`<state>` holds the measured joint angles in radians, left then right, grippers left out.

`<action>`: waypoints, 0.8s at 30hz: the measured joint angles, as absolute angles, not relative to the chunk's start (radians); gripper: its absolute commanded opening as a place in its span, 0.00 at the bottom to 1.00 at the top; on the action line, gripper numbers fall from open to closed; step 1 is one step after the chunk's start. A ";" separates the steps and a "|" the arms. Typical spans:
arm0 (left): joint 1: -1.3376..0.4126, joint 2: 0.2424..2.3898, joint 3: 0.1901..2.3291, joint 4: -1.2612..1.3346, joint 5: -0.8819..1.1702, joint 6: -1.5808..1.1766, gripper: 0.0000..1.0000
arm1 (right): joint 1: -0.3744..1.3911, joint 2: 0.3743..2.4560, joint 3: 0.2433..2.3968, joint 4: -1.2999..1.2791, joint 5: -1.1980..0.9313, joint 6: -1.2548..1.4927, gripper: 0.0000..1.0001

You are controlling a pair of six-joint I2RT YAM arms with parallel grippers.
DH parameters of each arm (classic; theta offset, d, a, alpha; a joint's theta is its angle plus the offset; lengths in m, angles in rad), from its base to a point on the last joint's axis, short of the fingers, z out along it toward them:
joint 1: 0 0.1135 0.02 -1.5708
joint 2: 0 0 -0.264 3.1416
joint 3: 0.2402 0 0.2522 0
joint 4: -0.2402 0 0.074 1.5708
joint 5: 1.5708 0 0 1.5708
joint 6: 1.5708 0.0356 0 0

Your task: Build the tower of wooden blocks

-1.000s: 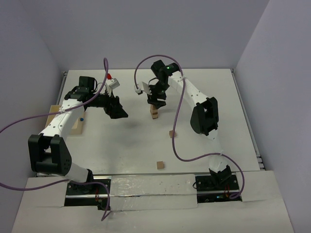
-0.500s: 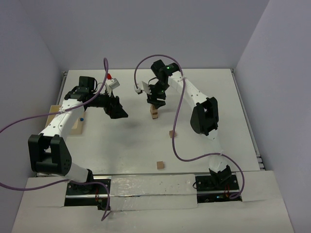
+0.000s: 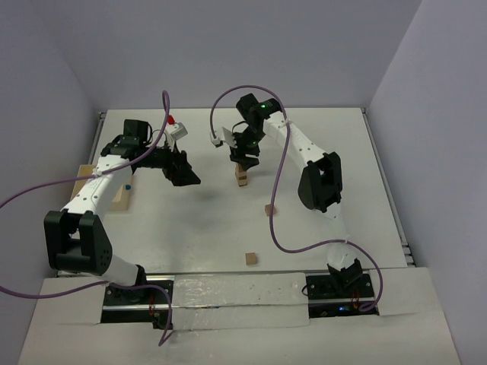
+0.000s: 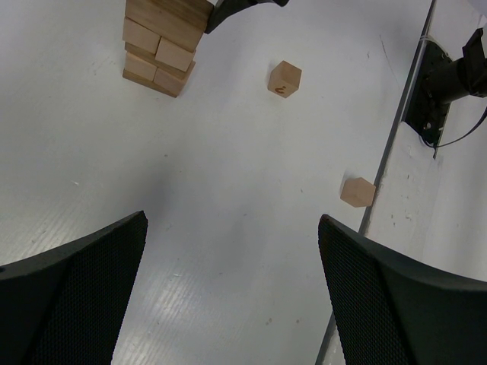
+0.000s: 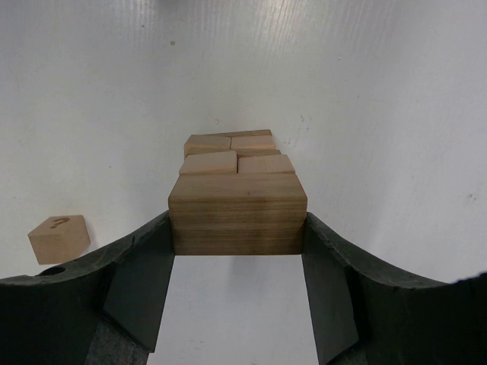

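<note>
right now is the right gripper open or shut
Shut: the right gripper clamps a wood block by both sides over the tower.

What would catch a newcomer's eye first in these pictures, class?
The tower mid-table, with the right gripper clamped on its top block. The left gripper hangs open to its left. One loose block lies nearer the arm bases, a second block nearer still.

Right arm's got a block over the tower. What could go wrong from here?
1. The wide block clamped in the right gripper is over a tower whose layers look slightly uneven; a skewed release could tip it.
2. The fingers flank the top closely, so withdrawing sideways could drag the stack.
</note>
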<state>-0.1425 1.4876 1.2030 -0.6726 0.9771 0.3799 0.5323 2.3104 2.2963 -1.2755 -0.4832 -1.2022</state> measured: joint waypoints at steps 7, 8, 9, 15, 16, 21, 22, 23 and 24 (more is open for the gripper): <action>-0.142 1.494 1.204 -0.678 0.978 0.383 0.99 | 0.532 2.310 2.290 -1.271 -0.483 -1.200 0.92; -0.142 1.495 1.204 -0.678 0.978 0.383 0.99 | 0.532 2.310 2.287 -1.271 -0.483 -1.198 0.95; -0.142 1.496 1.204 -0.678 0.978 0.383 0.99 | 0.532 2.310 2.284 -1.270 -0.483 -1.198 0.99; -0.142 1.499 1.204 -0.678 0.978 0.385 0.99 | 0.533 2.310 2.283 -1.269 -0.487 -1.186 1.00; -0.142 1.499 1.204 -0.678 0.977 0.385 0.99 | 0.533 2.310 2.283 -1.269 -0.490 -1.182 1.00; -0.142 1.499 1.204 -0.677 0.976 0.380 0.99 | 0.539 2.293 2.283 -1.268 -0.499 -1.161 1.00; -0.142 1.499 1.204 -0.677 0.976 0.378 0.99 | 0.540 2.285 2.283 -1.268 -0.499 -1.158 1.00; -0.142 1.498 1.204 -0.677 0.974 0.376 0.99 | 0.541 2.272 2.283 -1.268 -0.499 -1.153 1.00; -0.142 1.498 1.204 -0.677 0.972 0.375 0.99 | 0.542 2.256 2.283 -1.268 -0.499 -1.150 1.00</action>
